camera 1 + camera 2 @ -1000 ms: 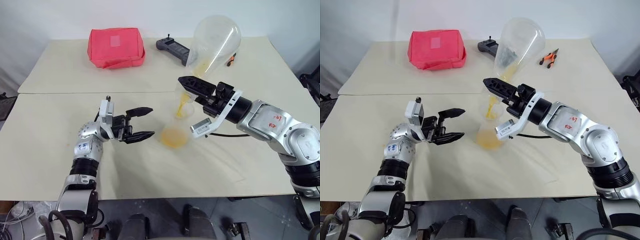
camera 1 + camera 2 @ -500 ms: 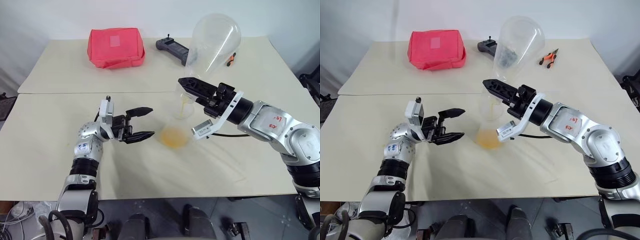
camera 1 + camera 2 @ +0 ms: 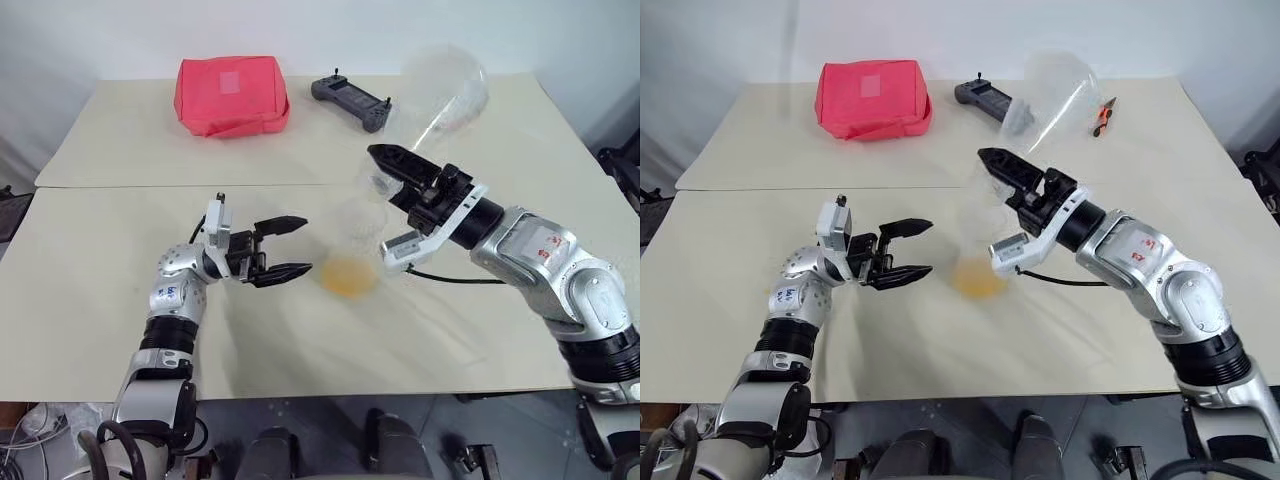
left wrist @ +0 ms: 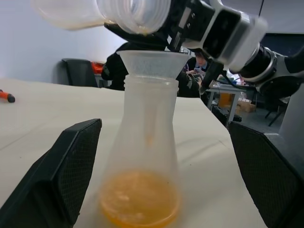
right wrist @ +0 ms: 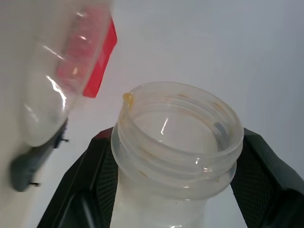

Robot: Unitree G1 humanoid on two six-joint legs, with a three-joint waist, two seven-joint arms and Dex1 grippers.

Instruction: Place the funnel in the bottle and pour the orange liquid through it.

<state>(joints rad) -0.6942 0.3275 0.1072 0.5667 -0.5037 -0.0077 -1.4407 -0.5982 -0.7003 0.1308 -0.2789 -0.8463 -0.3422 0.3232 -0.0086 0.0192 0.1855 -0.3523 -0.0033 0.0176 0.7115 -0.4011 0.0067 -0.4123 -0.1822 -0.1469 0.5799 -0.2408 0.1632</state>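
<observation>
Left eye view: the counter [image 3: 110, 300] fills the frame, with broad bare surface at lower left and lower right for either arm to draw back over; its near edge runs along the bottom. At upper left lies a red pouch [image 3: 232, 94], at upper middle a dark controller [image 3: 350, 100], both well apart from the work. At centre stands the bottle [image 3: 350, 255] with the funnel [image 4: 153, 61] seated in its neck and the orange liquid [image 4: 139, 204] pooled in its base. The pour looks essentially done; what's left is setting down the emptied flask [image 3: 440, 85], which the right pincer [image 3: 395, 170] grips by the neck. The left pincer [image 3: 280, 247] gapes wide, empty, just beside the bottle.
</observation>
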